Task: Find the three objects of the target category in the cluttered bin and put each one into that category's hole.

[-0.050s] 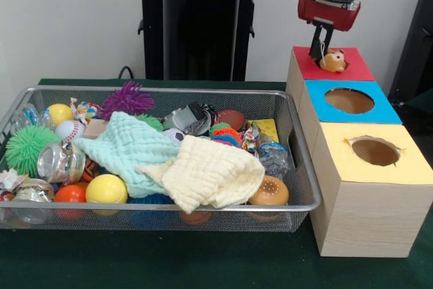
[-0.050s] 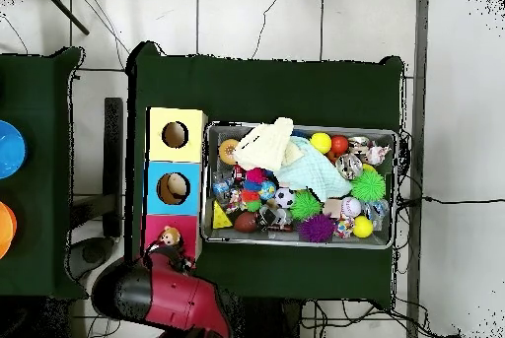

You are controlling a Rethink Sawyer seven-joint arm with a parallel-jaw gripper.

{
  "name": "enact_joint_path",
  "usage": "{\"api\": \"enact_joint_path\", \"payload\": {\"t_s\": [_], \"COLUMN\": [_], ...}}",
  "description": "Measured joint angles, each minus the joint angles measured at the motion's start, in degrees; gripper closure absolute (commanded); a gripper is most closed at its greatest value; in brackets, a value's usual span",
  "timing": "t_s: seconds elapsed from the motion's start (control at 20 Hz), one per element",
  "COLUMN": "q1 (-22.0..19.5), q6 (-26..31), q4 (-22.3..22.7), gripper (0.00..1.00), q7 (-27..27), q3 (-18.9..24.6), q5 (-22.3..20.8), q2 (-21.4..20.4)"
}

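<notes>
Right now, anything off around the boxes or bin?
Yellow box's hole has a torn, ragged rim, unlike the clean blue hole. The orange toy sits on the red box under the tool.

Arm reaches down from above — gripper (image 1: 319,53) vertical, closed beside small orange toy (image 1: 333,60).
</notes>
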Motion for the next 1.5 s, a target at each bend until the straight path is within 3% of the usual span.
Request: {"api": "enact_joint_path", "payload": {"t_s": [0.7,1.25,1.5], "q1": [0.3,1.92,2.14], "q6": [0.13,11.18,12.81], "q4": [0.0,-0.05,-0.06], "gripper": [1.0,1.0,1.0], "q7": [0.0,0.0,0.0], "q3": [-0.94,-4.98,-5.65], "q5": [0.0,-0.05,-0.06], "q2": [-0.63,-7.66,-9.86]}}
